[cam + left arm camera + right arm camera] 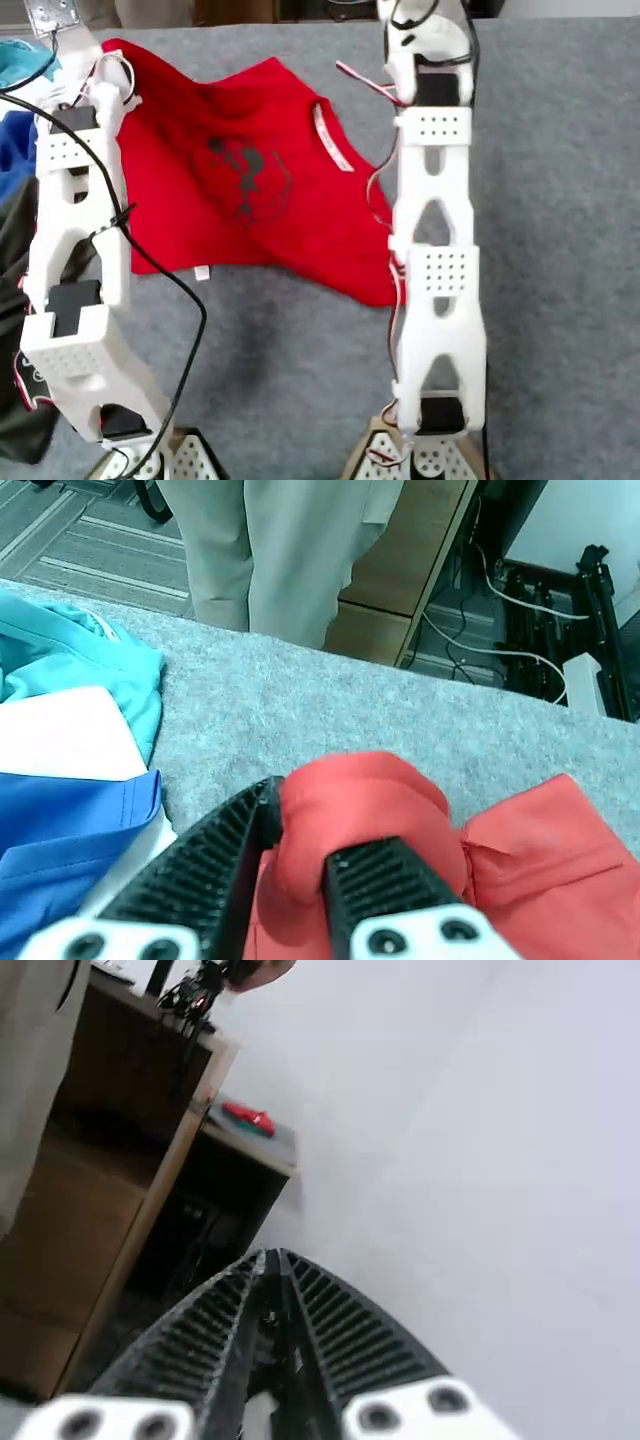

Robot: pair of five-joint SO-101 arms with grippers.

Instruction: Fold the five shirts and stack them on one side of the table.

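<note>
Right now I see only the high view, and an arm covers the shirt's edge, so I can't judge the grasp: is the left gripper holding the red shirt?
Observer: Yes, the left gripper is shut on a bunched fold of the red shirt.
Operator: And the other arm?
Observer: The right gripper is shut and empty, pointed toward a white wall.

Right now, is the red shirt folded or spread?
Spread, not folded. The red shirt lies mostly open on the table, collar and chest print facing up; the left gripper pinches one bunched edge.
</note>
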